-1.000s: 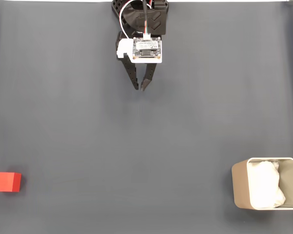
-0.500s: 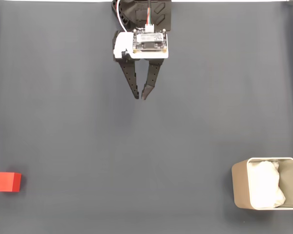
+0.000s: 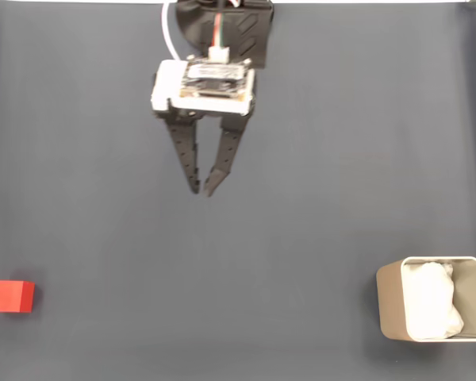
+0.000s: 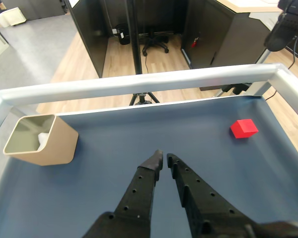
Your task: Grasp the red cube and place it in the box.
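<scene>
Overhead, fingers [image 3: 201, 191] nearly closed, empty; red cube [image 3: 12, 296] far left, box [image 3: 433, 309] far right, bare mat [image 3: 301, 198] between.

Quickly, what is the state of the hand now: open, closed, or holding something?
Hand: nearly closed, fingertips a small gap apart, holding nothing. The red cube and the box lie far from it on the mat.
</scene>
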